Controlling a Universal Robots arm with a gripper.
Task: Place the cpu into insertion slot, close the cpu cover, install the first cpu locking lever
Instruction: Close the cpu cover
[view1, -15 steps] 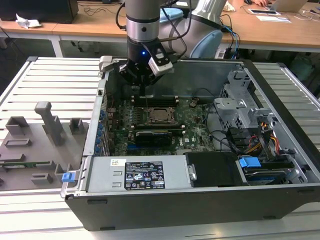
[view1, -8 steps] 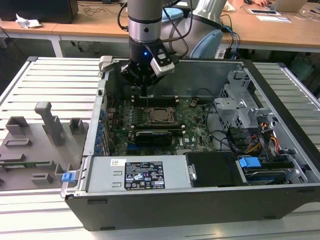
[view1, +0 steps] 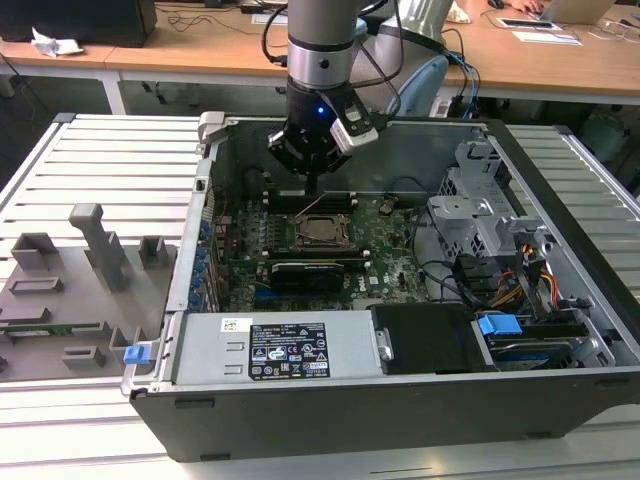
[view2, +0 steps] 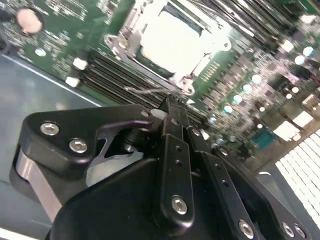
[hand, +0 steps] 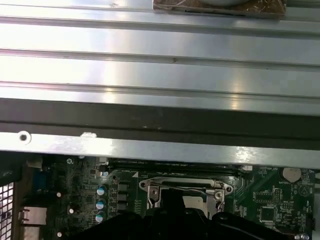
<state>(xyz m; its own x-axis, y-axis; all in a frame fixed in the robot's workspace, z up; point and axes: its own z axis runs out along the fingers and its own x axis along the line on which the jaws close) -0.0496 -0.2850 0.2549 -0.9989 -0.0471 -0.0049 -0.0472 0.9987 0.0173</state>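
Observation:
The cpu (view1: 323, 229) (view2: 172, 37) lies flat in the insertion slot on the green motherboard (view1: 392, 238), its pale metal top showing. The cpu cover (view2: 184, 81) (hand: 150, 186), a silver frame, lies down around it. A thin wire locking lever (view2: 147, 90) (hand: 192, 190) slants up from the socket's far edge. My gripper (view1: 313, 192) (view2: 171, 106) hangs just above that edge with its black fingers shut together and nothing visible between them. Their tips are right beside the lever wire; I cannot tell if they touch.
Long black memory slots (view2: 112, 75) flank the socket. A black expansion card (view1: 318, 271) lies nearer the front. The power supply (view1: 275, 350), drive cage (view1: 480, 215) and cables (view1: 530, 280) crowd the case. A grey fixture tray (view1: 70, 290) sits at the exterior view's left.

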